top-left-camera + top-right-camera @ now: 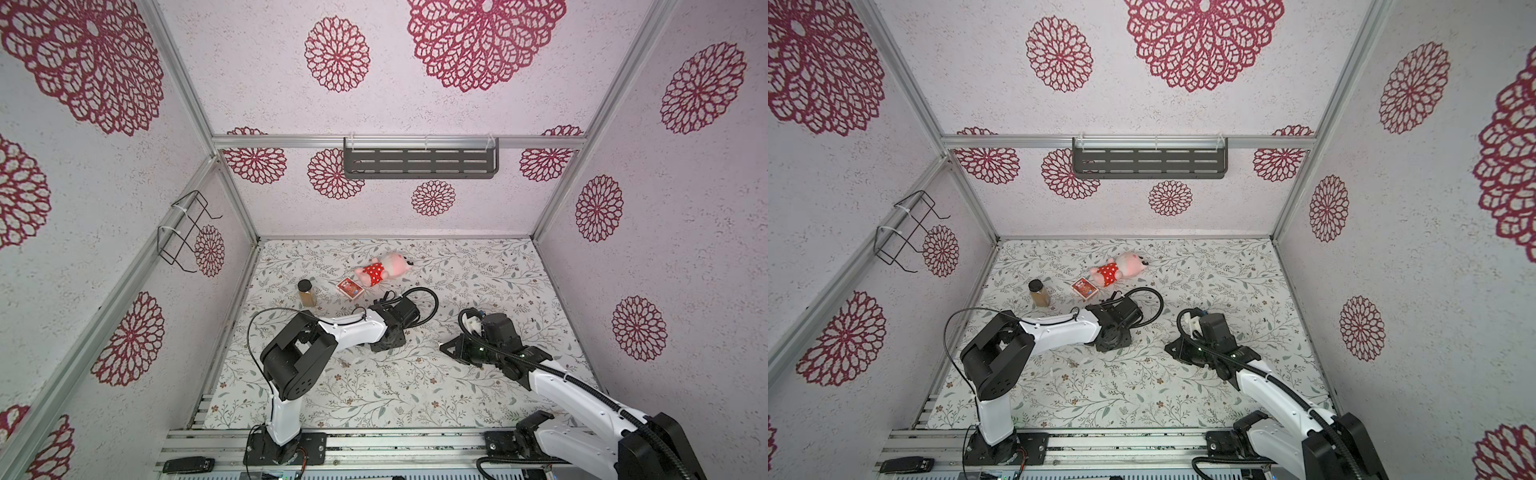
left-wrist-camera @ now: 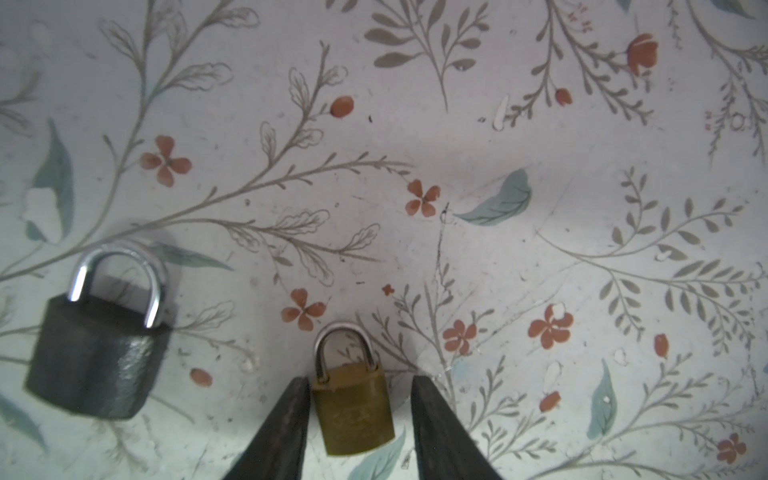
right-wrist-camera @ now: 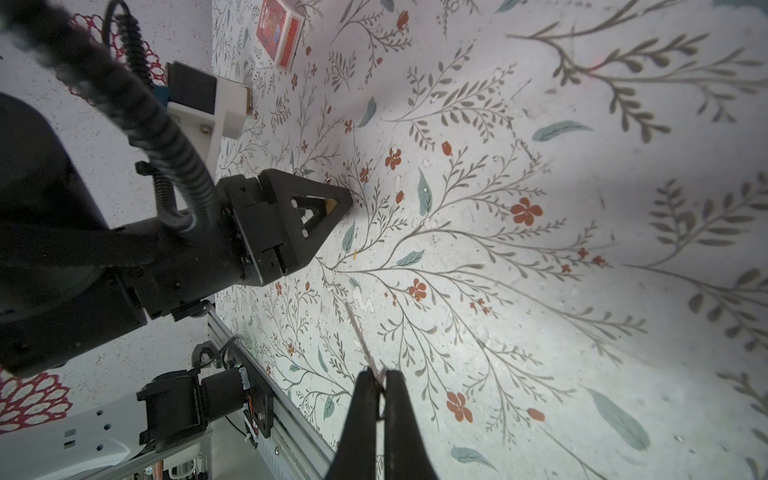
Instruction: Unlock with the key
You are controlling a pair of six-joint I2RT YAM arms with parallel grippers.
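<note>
Two padlocks lie on the worktop (image 1: pixel 415 386): brass padlock (image 2: pixel 353 409) between my half-open left jaws, grey padlock (image 2: pixel 97 353) beside it. My right jaws pinch one key (image 3: pixel 362 338). Behind: one jar (image 1: pixel 306 293), box (image 1: pixel 350 288), plush (image 1: pixel 384 268).

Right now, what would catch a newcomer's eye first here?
The small brass padlock, straddled by the open left tool, with a bigger dark padlock lying beside it. Next, the right tool pinching a thin key. Farther back lies a pink plush toy in red polka dots.
</note>
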